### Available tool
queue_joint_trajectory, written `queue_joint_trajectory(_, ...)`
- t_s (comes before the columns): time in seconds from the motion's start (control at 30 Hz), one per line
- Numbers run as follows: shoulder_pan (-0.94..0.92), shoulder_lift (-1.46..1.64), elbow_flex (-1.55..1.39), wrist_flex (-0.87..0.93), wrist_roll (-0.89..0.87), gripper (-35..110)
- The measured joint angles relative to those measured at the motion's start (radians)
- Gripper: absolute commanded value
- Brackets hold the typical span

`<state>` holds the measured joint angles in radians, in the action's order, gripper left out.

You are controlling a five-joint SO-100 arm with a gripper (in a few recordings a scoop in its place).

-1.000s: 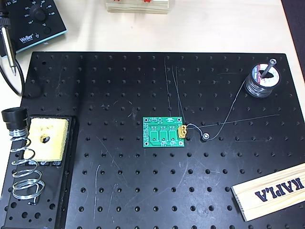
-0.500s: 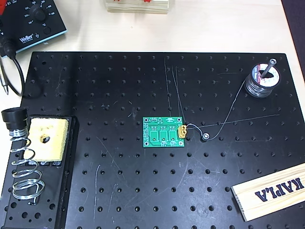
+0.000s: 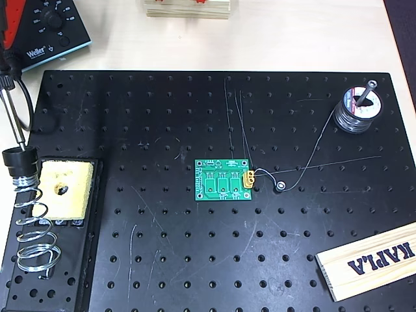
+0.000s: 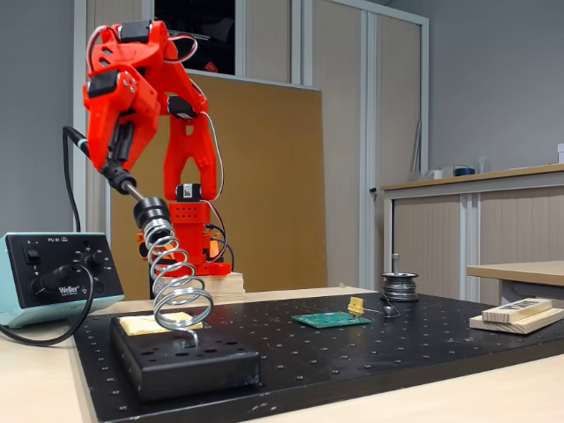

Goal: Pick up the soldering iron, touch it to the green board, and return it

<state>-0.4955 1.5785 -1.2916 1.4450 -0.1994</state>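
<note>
**Soldering iron tip at the mouth of the spring stand**

Soldering iron [image 4: 119, 179]: one of them, slim and black, held at a slant in the red arm's pincer [image 4: 113, 152], which is clamped around its handle. From the fixed view the metal tip points down and right, straight at the black collar topping the coiled stand [image 4: 176, 291]. From overhead, the iron [image 3: 13, 117] runs down the left edge, its tip right at that collar; whether it has entered the collar is not clear.

One green board [image 3: 224, 180] lies flat near the middle of the black perforated plate [image 3: 195, 260], yellow connector on its right edge, well apart from the pincer and the iron. A thin wire curls away from the connector toward one solder spool [image 3: 356, 110] near the plate's far right corner.

One yellow sponge [image 3: 65, 188] sits in the black stand base at the plate's left edge, just beside the single silver spring coil. One teal-and-black soldering station [image 4: 53, 278] stands off the plate's far left corner, its black cord looping to the iron. One wooden block marked KAPLA [image 3: 370, 260] lies at the near right corner, and a small stack of wooden planks [image 3: 187, 8] sits beyond the far edge. Between iron and stand, nothing blocks the way.
</note>
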Motion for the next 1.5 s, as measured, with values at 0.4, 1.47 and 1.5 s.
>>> queue_joint_trajectory(0.4,0.067,-0.224,0.183,-0.002,-0.028,0)
queue_joint_trajectory(1.47,0.241,-0.428,0.351,0.014,-0.206,0)
queue_joint_trajectory(1.5,0.241,-0.431,0.354,0.012,-0.196,0)
